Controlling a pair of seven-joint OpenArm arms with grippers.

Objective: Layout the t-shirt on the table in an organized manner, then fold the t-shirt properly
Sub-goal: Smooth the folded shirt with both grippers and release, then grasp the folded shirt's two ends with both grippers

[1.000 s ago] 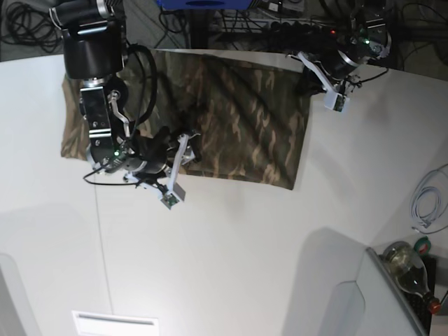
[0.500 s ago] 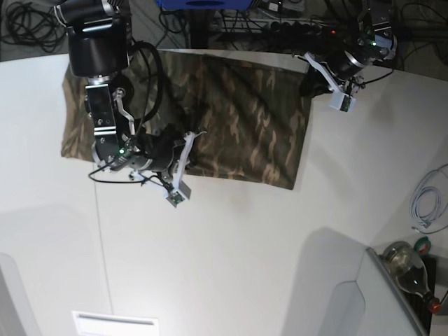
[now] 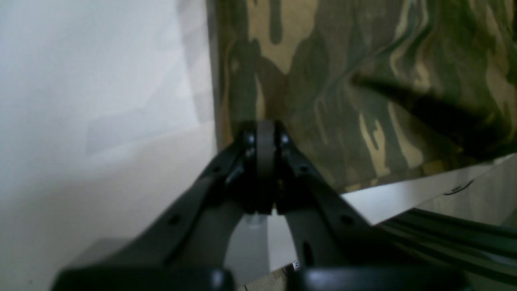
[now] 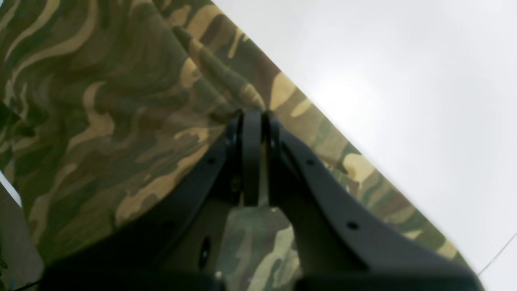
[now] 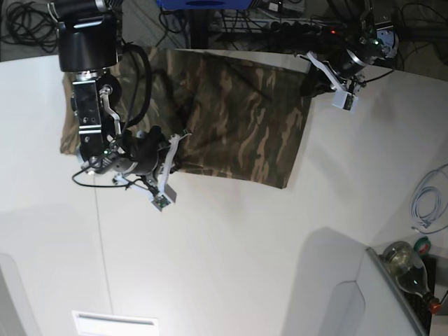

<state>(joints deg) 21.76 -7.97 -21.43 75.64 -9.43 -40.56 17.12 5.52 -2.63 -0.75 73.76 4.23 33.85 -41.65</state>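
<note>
The camouflage t-shirt (image 5: 238,119) lies spread across the far part of the white table (image 5: 231,259), its left part behind my right arm. My right gripper (image 5: 176,140) is at the shirt's near edge. In the right wrist view this gripper (image 4: 252,117) is shut, with a ridge of the t-shirt (image 4: 101,101) bunched at its tips. My left gripper (image 5: 308,85) is at the shirt's far right corner. The left wrist view shows it (image 3: 265,127) shut over the edge of the t-shirt (image 3: 343,81), where the cloth meets the bare table (image 3: 101,81).
A glass bottle (image 5: 409,269) and a grey panel (image 5: 371,301) sit at the near right. A white cable (image 5: 427,203) lies at the right edge. Dark cables (image 5: 28,28) hang behind the table. A thin seam line (image 5: 101,245) runs down the tabletop.
My right gripper has shut on the shirt's near edge and shifted slightly left, drawing the cloth with it. The left gripper stayed shut and drifted slightly toward the far right.
</note>
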